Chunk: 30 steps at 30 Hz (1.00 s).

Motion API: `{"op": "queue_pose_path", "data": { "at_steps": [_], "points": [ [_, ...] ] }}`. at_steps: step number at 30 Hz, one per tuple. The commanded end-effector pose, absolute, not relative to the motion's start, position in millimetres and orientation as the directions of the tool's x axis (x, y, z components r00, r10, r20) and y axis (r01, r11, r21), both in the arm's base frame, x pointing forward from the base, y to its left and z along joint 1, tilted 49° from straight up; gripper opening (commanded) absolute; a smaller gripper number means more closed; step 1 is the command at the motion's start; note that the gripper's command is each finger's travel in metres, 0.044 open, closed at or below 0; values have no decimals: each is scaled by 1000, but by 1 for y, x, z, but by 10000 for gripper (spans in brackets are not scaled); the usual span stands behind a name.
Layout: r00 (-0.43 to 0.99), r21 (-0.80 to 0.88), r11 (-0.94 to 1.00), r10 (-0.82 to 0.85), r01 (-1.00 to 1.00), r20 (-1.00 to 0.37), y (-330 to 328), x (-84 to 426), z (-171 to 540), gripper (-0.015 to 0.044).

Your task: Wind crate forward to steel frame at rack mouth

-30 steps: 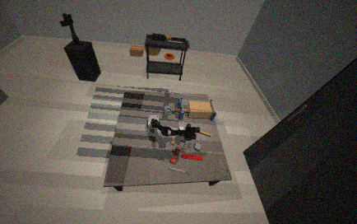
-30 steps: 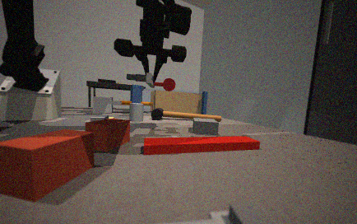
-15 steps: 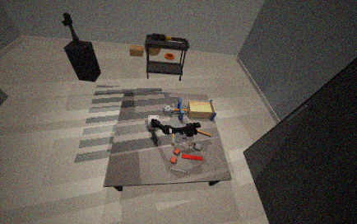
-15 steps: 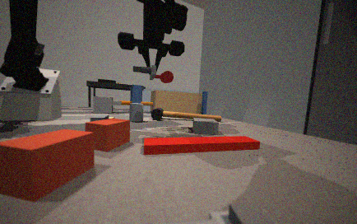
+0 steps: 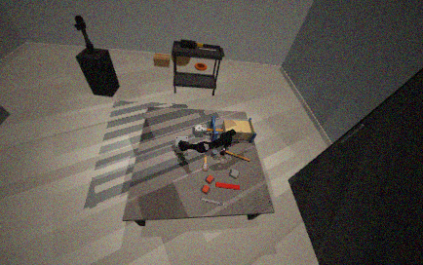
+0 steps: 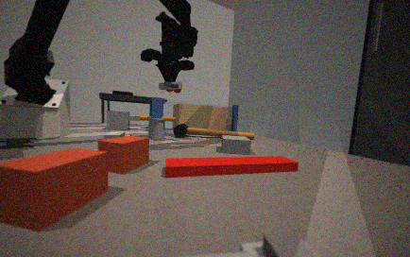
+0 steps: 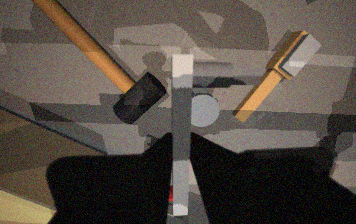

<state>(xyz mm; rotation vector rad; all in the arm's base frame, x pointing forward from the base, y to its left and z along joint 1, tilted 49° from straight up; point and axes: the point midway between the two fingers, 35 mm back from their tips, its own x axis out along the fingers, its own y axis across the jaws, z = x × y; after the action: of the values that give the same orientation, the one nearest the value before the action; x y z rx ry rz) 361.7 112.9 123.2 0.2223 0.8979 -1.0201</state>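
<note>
My gripper (image 6: 170, 80) (image 7: 179, 137) is shut on the winch handle, a grey bar (image 6: 169, 86) (image 7: 181, 112) with a red knob (image 6: 174, 90). It holds the bar crosswise, well above the bench. The handle's square key cannot be made out. The wooden crate (image 5: 238, 128) (image 6: 203, 116) sits flat in the cubby at the back right; its corner shows bottom left in the wrist view (image 7: 22, 210). A blue frame (image 5: 213, 122) (image 6: 157, 108) stands at the cubby's mouth, a gap from the crate. An orange strap (image 5: 217, 130) (image 6: 162, 118) runs to the pale winch (image 5: 200, 128) (image 6: 118, 120). The winch's hole is not visible.
Below the gripper lie a black-headed hammer (image 5: 237, 156) (image 6: 217, 132) (image 7: 140, 98), a grey cylinder (image 5: 214, 152) (image 6: 157, 129) (image 7: 205, 110) and a small brush-like tool (image 5: 205, 164) (image 7: 260, 95). Nearer the front are a grey block (image 5: 234, 173) (image 6: 236, 145), a red bar (image 5: 227, 186) (image 6: 231, 166) and two orange blocks.
</note>
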Motion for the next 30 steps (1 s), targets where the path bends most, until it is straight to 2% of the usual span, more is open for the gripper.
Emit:
{"op": "queue_pose_path", "data": {
  "at_steps": [1,15,30],
  "points": [
    [207,-338,628,-632,701,-747,143,349,93,0],
    [184,-577,772,-628,266,-756,219,286,5,0],
    [169,-692,677,-674,-250,-719,257,189,-81,0]
  ]
}}
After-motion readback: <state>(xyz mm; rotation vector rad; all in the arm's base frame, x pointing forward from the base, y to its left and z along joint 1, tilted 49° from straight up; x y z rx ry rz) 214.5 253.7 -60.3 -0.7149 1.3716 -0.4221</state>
